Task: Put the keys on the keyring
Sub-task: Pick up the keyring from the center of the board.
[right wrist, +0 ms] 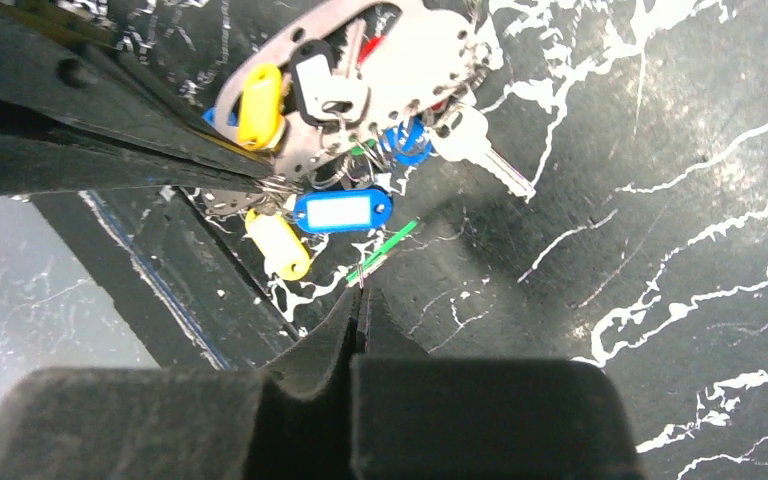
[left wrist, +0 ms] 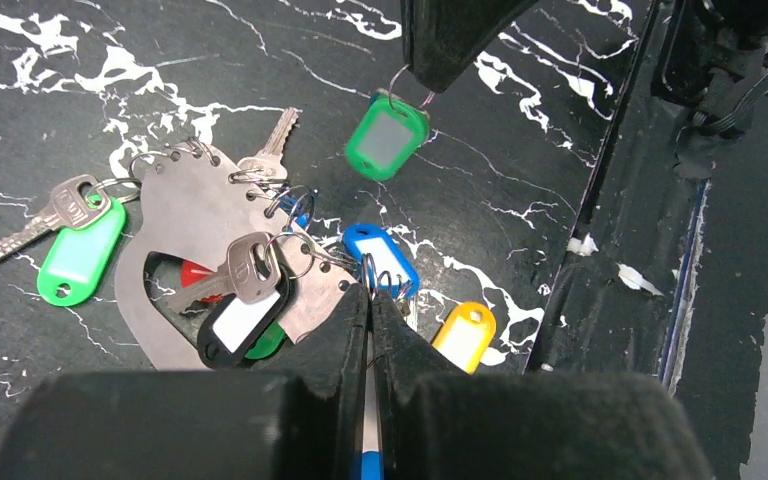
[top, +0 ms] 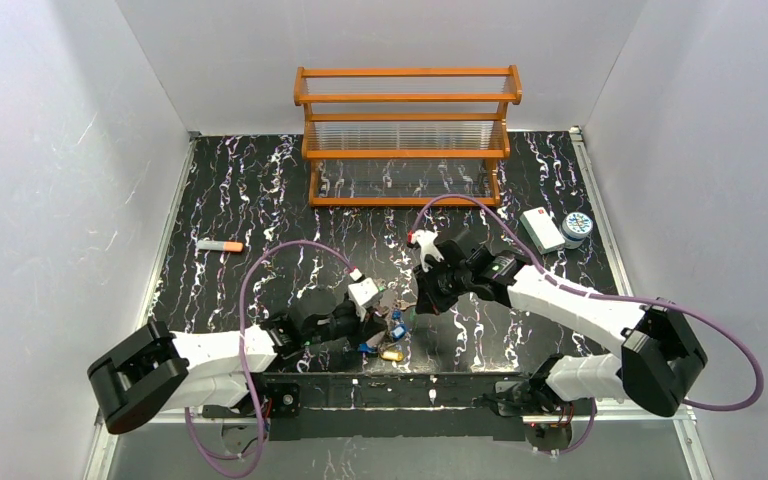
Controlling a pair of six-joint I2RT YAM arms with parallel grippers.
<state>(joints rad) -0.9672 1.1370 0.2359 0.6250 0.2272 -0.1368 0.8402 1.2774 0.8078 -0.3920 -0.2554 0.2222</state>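
While right claw (right wrist: pixel 361 298) holds green tag (left wrist: pixel 387 138), keys (left wrist: pixel 250 268) crowd keyring (left wrist: pixel 185 205).

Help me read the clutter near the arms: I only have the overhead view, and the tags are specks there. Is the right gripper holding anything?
Observer: Yes. The right gripper is shut on a green tag, pinched by its little ring and held apart from the keyring.
Operator: And the left one?
Observer: The left gripper is shut as well, its tips nipping the wire rings beside a blue tag at the keyring's edge.
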